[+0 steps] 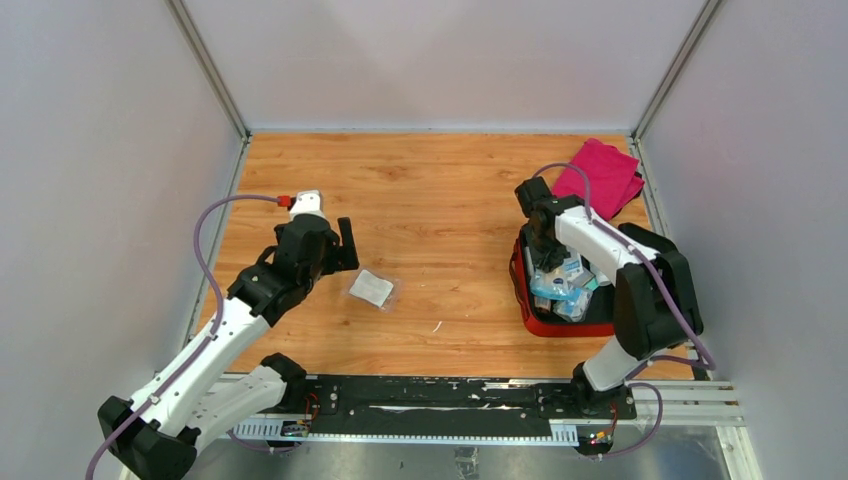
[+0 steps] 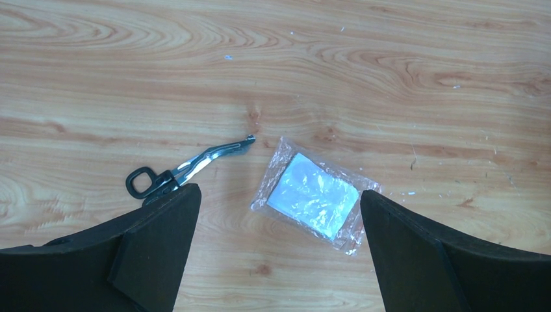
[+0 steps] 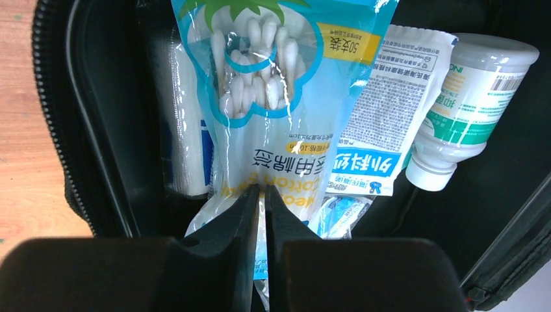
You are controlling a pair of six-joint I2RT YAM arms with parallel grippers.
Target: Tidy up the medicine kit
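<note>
The red medicine kit (image 1: 543,327) lies open at the right of the table, its black lining (image 3: 110,130) filling the right wrist view. My right gripper (image 3: 264,192) is inside it, shut on the lower end of a clear blue cotton swab bag (image 3: 273,84). From above, that gripper (image 1: 545,262) sits over the case's far half. My left gripper (image 2: 279,192) hangs open above a clear packet holding a white pad (image 2: 313,195), touching nothing. Black-handled scissors (image 2: 188,166) lie just left of the packet, partly behind my left finger. From above, the left gripper (image 1: 345,245) stands just left of the packet (image 1: 371,289).
Inside the kit lie a white bottle (image 3: 468,97), a white and blue printed packet (image 3: 396,117), a wrapped white roll (image 3: 185,130) and a small blue sachet (image 3: 341,211). A magenta folded cloth (image 1: 600,175) rests in the far right corner. Grey walls enclose the wooden table.
</note>
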